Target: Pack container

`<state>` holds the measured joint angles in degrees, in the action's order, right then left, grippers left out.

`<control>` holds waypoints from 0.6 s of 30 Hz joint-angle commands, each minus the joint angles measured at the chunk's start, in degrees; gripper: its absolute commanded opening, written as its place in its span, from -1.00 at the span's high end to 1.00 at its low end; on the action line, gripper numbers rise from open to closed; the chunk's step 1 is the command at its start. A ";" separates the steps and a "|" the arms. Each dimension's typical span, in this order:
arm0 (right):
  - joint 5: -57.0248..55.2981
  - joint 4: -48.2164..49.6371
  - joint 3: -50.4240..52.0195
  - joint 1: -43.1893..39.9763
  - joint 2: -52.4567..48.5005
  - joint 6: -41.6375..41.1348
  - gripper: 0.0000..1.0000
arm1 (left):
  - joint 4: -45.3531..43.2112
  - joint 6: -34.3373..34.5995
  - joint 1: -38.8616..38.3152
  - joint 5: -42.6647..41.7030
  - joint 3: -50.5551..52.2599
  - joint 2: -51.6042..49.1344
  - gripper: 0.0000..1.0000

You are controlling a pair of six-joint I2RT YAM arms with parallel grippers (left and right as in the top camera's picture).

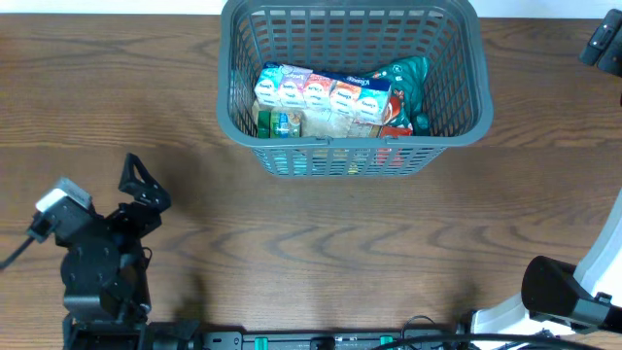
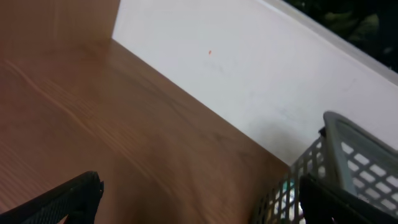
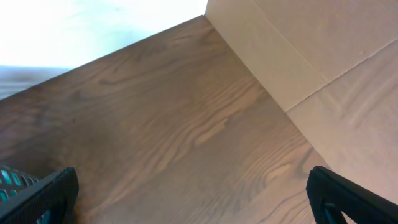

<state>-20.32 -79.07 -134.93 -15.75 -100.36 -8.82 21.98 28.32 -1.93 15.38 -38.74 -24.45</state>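
The grey lattice-sided container (image 1: 466, 68) stands at the far middle of the table. Inside it lie a row of white juice-box cartons (image 1: 321, 92), a teal bag (image 1: 408, 78) and other packets. A corner of the container shows in the left wrist view (image 2: 348, 140), and a teal-tinged bit shows at the lower left of the right wrist view (image 3: 12, 180). My left gripper (image 1: 144, 185) is open and empty at the near left of the table, its fingers wide apart (image 2: 199, 202). My right gripper (image 3: 193, 196) is open and empty over bare wood; it shows at the far right edge overhead (image 1: 603, 44).
A white wall (image 2: 249, 74) runs along the table's far edge. A cardboard panel (image 3: 323, 50) stands by the table's right side. The right arm's base (image 1: 564, 292) sits at the near right corner.
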 commanded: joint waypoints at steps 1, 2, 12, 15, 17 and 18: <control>-0.17 -0.11 -0.09 -0.31 0.02 -1.01 -0.99 | -0.50 0.72 0.26 -1.95 2.82 2.25 -0.97; -0.17 -0.11 -0.09 -0.31 0.02 -1.01 -0.99 | -0.50 0.72 0.26 -2.23 3.39 2.62 -0.97; -0.17 -0.11 -0.09 -0.31 0.02 -1.01 -0.98 | -0.50 0.68 0.26 -5.51 12.72 9.75 -0.97; -0.17 -0.11 -0.09 -0.31 0.02 -1.01 -0.98 | -0.66 0.70 0.26 -5.81 15.08 12.52 -0.97; -0.17 -0.11 -0.09 -0.31 0.02 -1.01 -0.98 | -0.72 0.70 0.26 -5.84 16.24 14.16 -0.97; -0.17 -0.11 -0.11 -0.31 0.02 -1.01 -0.99 | -0.72 0.70 0.26 -5.95 16.81 15.02 -0.97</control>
<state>-20.32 -79.07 -134.93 -15.75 -100.36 -8.82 21.61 28.58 -1.93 10.39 -23.05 -11.64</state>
